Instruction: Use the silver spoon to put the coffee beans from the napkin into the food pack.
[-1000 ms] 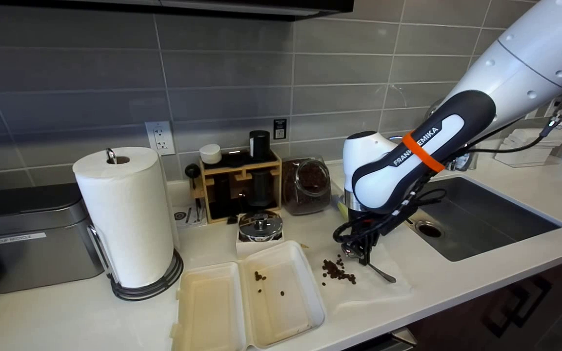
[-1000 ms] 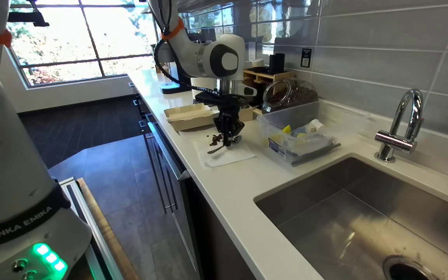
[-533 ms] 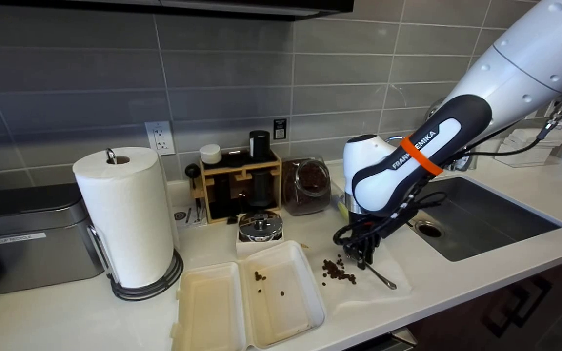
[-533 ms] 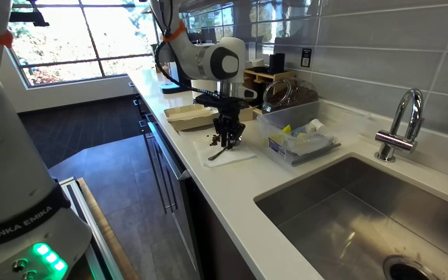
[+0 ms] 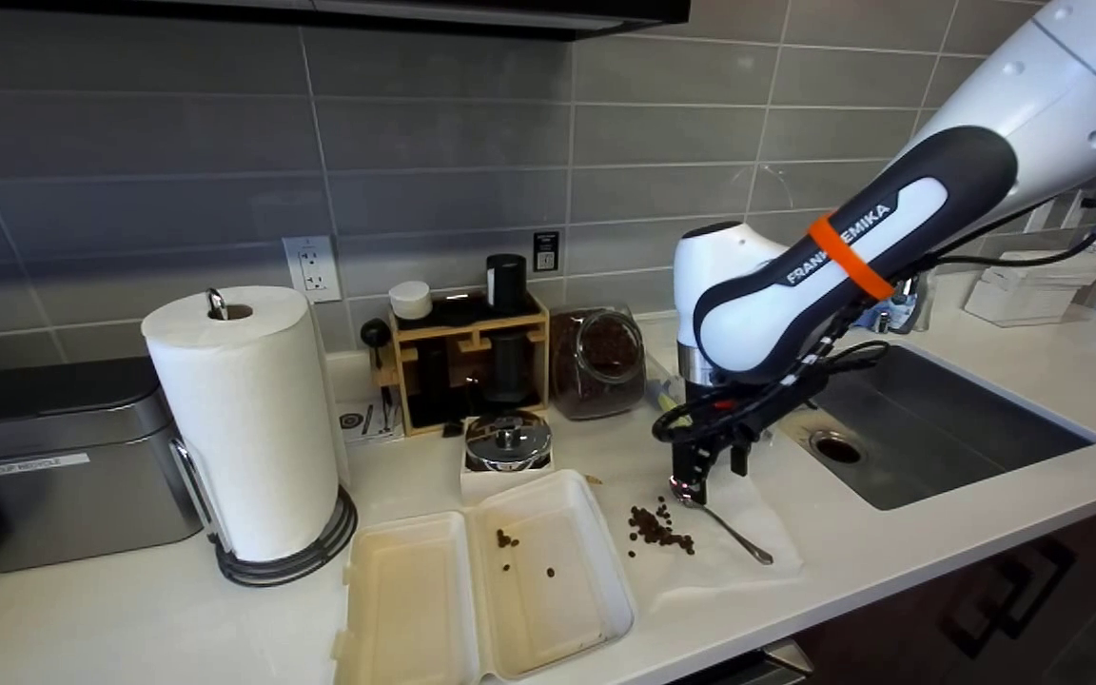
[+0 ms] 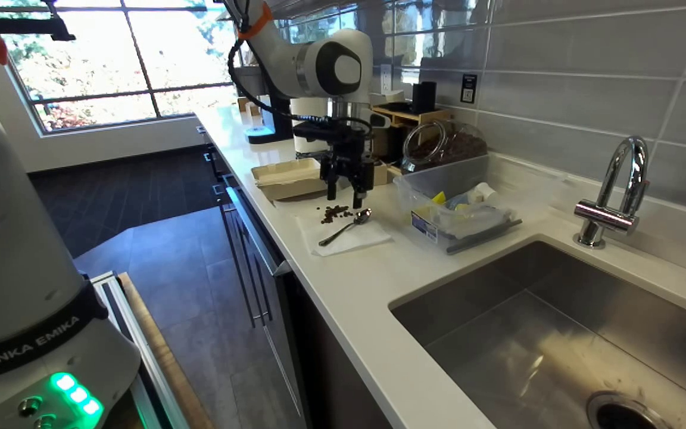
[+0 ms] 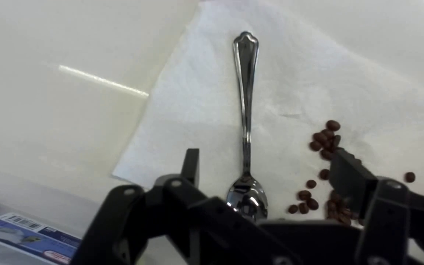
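Note:
The silver spoon (image 7: 247,95) lies on the white napkin (image 7: 204,106), its handle pointing away from my gripper in the wrist view. Above it, my gripper (image 7: 267,165) stands open, fingers apart on either side of the spoon's neck and not touching it; part of the bowl is hidden behind the gripper. Loose dark coffee beans (image 7: 322,141) lie beside the spoon, some covered by one finger. In an exterior view the gripper (image 6: 345,198) hovers over the spoon bowl (image 6: 362,215). The food pack (image 5: 548,618) sits open beside the napkin, with several beans (image 5: 504,539) inside.
A clear plastic bin (image 6: 456,220) stands close to the napkin on the sink side. The sink (image 6: 533,357) and faucet (image 6: 608,196) lie beyond it. Behind are a bean jar (image 5: 597,366), a wooden organizer (image 5: 472,328) and a lidded metal canister (image 5: 507,442). The paper towel roll (image 5: 244,428) stands further along.
My gripper, low at the spoon with its fingers together a second ago, has opened and risen off it. The spoon now lies free, its handle shifted slightly. Beans and food pack look the same.

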`<state>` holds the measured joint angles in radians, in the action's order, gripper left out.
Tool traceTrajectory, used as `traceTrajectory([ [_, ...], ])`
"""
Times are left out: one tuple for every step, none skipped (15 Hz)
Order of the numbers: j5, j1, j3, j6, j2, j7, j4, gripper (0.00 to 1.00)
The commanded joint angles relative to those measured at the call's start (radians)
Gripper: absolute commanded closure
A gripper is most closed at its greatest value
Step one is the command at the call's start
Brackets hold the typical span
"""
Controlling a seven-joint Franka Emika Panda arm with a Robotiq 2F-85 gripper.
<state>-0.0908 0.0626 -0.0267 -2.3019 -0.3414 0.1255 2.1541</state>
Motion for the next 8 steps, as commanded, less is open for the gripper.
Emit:
traceTrajectory([
  [0.028, 0.011, 0.002, 0.099, 0.149, 0.063, 0.071, 0.00],
  [0.027, 0.011, 0.002, 0.113, 0.177, 0.076, 0.079, 0.00],
  [0.025, 0.009, 0.000, 0.112, 0.207, 0.088, 0.093, 0.00],
  [0.029, 0.007, -0.003, 0.117, 0.232, 0.088, 0.102, 0.00],
  [0.003, 0.004, 0.000, 0.108, 0.160, 0.068, 0.042, 0.00],
  [0.002, 0.004, -0.001, 0.109, 0.179, 0.069, 0.048, 0.00],
  [0.002, 0.003, -0.001, 0.109, 0.183, 0.069, 0.048, 0.01],
  [0.002, 0.003, -0.001, 0.109, 0.181, 0.069, 0.048, 0.00],
])
